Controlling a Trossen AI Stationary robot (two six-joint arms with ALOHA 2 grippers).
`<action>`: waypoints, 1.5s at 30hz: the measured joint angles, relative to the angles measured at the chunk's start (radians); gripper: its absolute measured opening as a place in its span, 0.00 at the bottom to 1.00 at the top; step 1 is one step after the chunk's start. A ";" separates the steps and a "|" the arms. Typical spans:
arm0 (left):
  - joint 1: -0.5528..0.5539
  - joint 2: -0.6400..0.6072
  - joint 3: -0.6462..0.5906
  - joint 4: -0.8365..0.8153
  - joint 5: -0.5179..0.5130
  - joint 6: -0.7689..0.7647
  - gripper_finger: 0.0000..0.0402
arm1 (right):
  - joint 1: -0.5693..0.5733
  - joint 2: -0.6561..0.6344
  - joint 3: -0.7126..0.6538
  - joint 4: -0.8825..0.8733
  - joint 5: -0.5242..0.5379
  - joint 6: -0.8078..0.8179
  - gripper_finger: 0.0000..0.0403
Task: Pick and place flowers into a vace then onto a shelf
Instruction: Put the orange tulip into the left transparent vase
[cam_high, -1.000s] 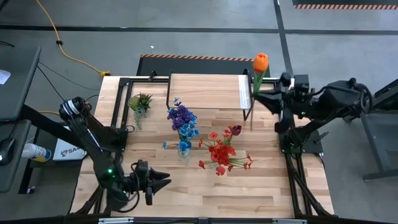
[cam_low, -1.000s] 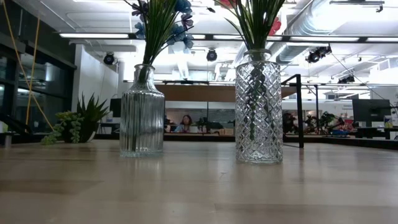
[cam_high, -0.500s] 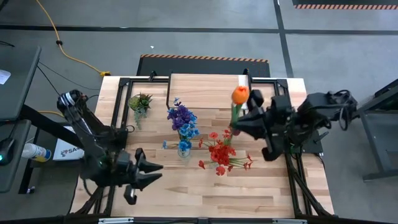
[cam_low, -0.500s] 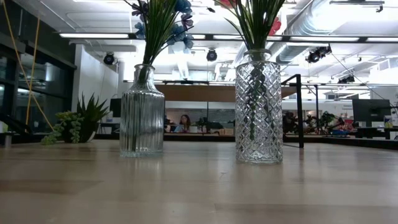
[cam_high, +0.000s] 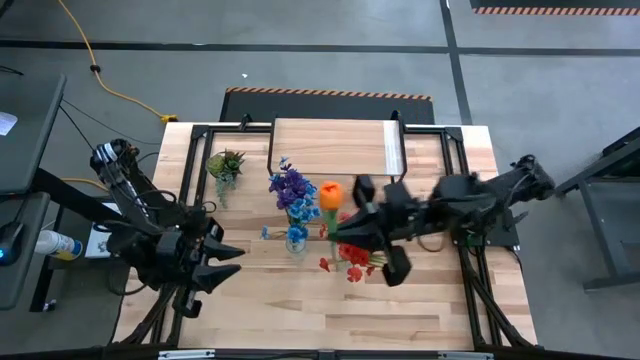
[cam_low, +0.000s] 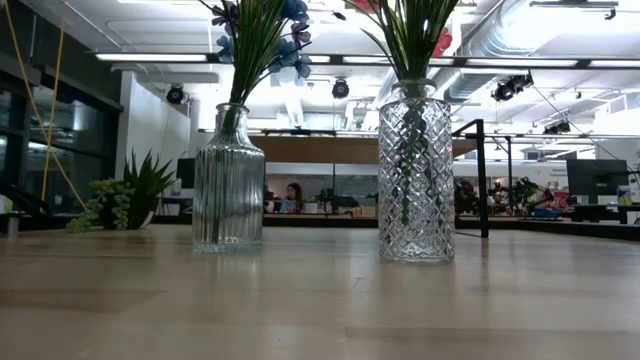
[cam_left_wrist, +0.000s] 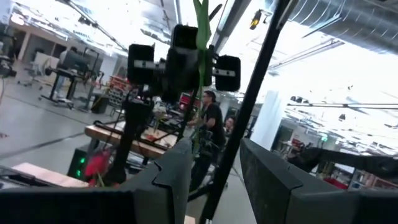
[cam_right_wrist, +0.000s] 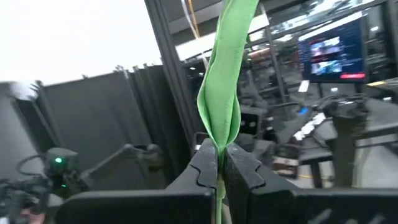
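My right gripper (cam_high: 343, 228) reaches in from the table's right side and is shut on the orange flower (cam_high: 330, 195), above the red flowers (cam_high: 355, 248) that stand in the diamond-cut glass vase (cam_low: 415, 175). Blue and purple flowers (cam_high: 293, 200) stand in the ribbed glass vase (cam_low: 228, 180). Both vases rest upright on their bases on the table. The shelf (cam_high: 330, 147) stands at the far edge. My left gripper (cam_high: 228, 262) is open near the table's left near corner, touching nothing. Through its fingers, the left wrist view shows the right gripper with the green stem (cam_left_wrist: 202, 25). My right gripper pinches the orange flower's green stem (cam_right_wrist: 219, 152) between its two shut fingers (cam_right_wrist: 202, 168), just below a long leaf (cam_right_wrist: 224, 81). The fingers come roughly level from the table's right, lying across the stem. The flower is lifted clear, bloom (cam_high: 330, 195) uppermost.
A small green potted plant (cam_high: 225, 163) stands near the far left, also seen in the low view (cam_low: 130, 190). Bare planks (cam_high: 330, 310) stretch along the near edge. The shelf's dark leg (cam_low: 484, 175) shows behind the diamond vase. People sit in the room beyond.
My right gripper has carried the orange flower from the shelf's right end toward the table's left and near side, to above the red flowers' vase. My left gripper has moved a little toward the far edge and stayed open. The vases have not moved.
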 joint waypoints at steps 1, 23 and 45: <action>0.001 -0.004 0.000 0.000 0.000 0.013 0.42 | -0.007 0.016 0.000 0.021 -0.019 0.014 0.00; 0.146 -0.006 0.000 -0.095 0.016 -0.015 0.42 | -0.122 0.229 0.000 0.337 -0.208 0.116 0.00; 0.237 -0.006 0.000 -0.175 0.132 -0.139 0.42 | -0.161 0.266 0.000 0.352 -0.198 0.146 0.00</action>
